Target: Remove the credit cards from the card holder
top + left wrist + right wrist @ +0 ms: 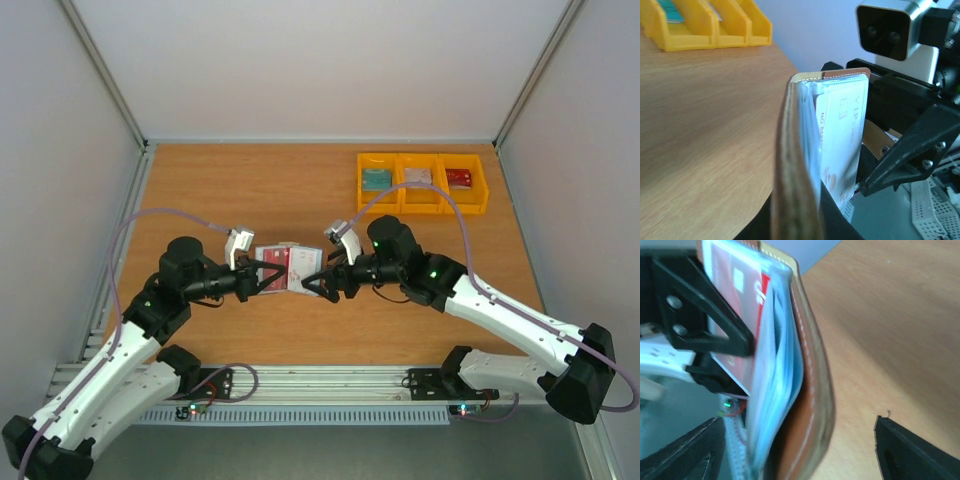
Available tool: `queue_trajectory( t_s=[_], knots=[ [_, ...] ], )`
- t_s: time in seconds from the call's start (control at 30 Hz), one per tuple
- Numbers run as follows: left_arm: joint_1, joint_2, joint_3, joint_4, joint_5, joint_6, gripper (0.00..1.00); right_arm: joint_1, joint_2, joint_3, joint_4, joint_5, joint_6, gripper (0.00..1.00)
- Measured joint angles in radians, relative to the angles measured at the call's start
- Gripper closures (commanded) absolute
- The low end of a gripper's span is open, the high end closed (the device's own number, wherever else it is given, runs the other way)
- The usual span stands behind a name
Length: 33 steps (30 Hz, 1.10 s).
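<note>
The brown card holder [288,270] is held open above the table between my two grippers. A red card [272,262] sits in its left half and a whitish card [306,270] in its right half. My left gripper [262,279] is shut on the holder's left edge; the left wrist view shows the brown edge [792,170] in my jaws and the whitish card [840,140] in its pocket. My right gripper [319,283] is open, its fingers wide on either side of the holder's right edge [810,405]. The red card [735,305] shows there too.
Three joined yellow bins [422,196] stand at the back right, holding a teal card [376,178], a whitish card [417,176] and a red card [459,177]. The bins also show in the left wrist view [705,30]. White walls enclose the table.
</note>
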<state>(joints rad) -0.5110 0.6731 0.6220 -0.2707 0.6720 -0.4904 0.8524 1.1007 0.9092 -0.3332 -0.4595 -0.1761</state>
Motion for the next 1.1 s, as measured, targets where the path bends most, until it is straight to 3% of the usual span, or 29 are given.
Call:
queue_trajectory(
  t_s=[0.27,0.3,0.33,0.37,0.43,0.47,0.57,0.87,1.1],
  knots=[
    [0.007,-0.014,-0.042,0.117,0.106,-0.082,1.0,-0.003,-0.024,-0.024,0.121,-0.166,-0.016,0.97],
    [0.006,-0.018,-0.042,0.117,0.113,-0.081,1.0,-0.005,-0.033,-0.031,0.127,-0.182,-0.018,0.99],
    [0.006,-0.022,-0.042,0.118,0.123,-0.079,0.98,-0.005,-0.04,-0.034,0.13,-0.194,-0.019,0.99],
    [0.006,-0.027,-0.042,0.12,0.128,-0.078,0.88,-0.005,-0.043,-0.037,0.131,-0.203,-0.016,0.99],
    [0.006,-0.035,-0.042,0.122,0.13,-0.079,0.52,-0.008,-0.045,-0.038,0.14,-0.224,-0.017,0.99],
    [0.006,-0.037,-0.042,0.121,0.125,-0.074,0.43,-0.009,-0.047,-0.038,0.142,-0.232,-0.019,0.99],
    [0.017,-0.042,-0.042,0.087,0.066,-0.076,0.28,-0.016,-0.067,-0.046,0.14,-0.249,-0.021,0.99],
    [0.034,-0.083,-0.029,-0.012,-0.033,0.059,0.21,-0.14,-0.117,-0.115,0.137,-0.244,0.041,0.99],
    [0.034,-0.116,-0.008,-0.018,-0.041,0.144,0.21,-0.211,-0.111,-0.109,0.042,-0.125,0.103,0.99]
  ],
)
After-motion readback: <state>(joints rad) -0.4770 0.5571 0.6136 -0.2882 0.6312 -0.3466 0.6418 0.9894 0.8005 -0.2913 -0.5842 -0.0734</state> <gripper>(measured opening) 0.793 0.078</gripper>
